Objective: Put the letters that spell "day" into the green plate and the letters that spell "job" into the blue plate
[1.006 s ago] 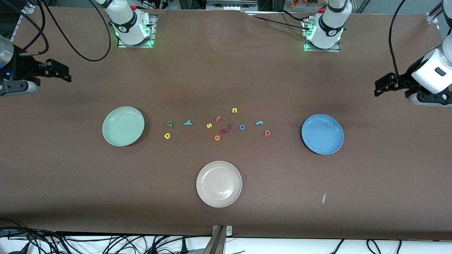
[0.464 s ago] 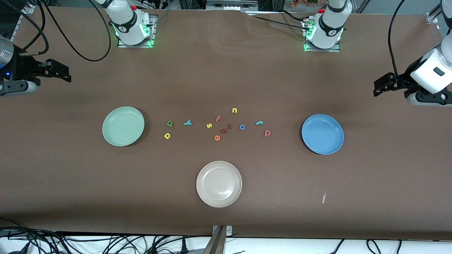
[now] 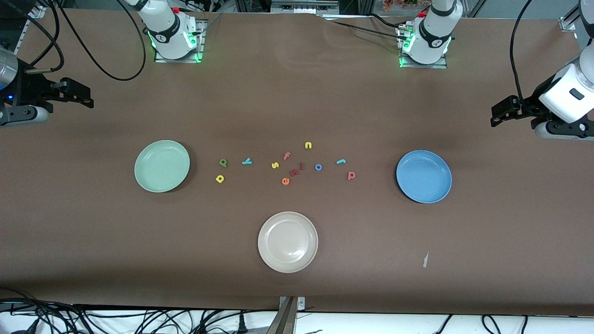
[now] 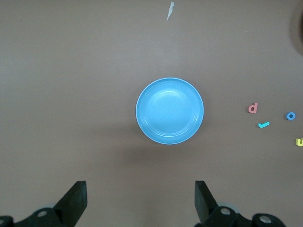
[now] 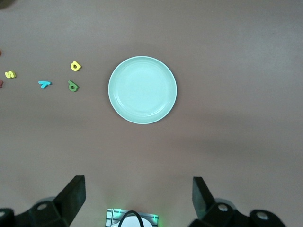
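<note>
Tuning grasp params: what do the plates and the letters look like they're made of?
Green plate, blue plate and beige plate: likely plastic or melamine, smooth semi-gloss, soft highlights on the wells. Letters, such as the yellow a and the blue o: probably foam or soft plastic, matte with no glints; too small to confirm.

Yellow letter [image 4: 299, 142] cut off at frame edge

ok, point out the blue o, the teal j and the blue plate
blue o [image 3: 318, 167], front view, on its ring.
teal j [image 3: 340, 161], front view, mid-stroke.
blue plate [image 3: 408, 162], front view, bare rim area.
</note>
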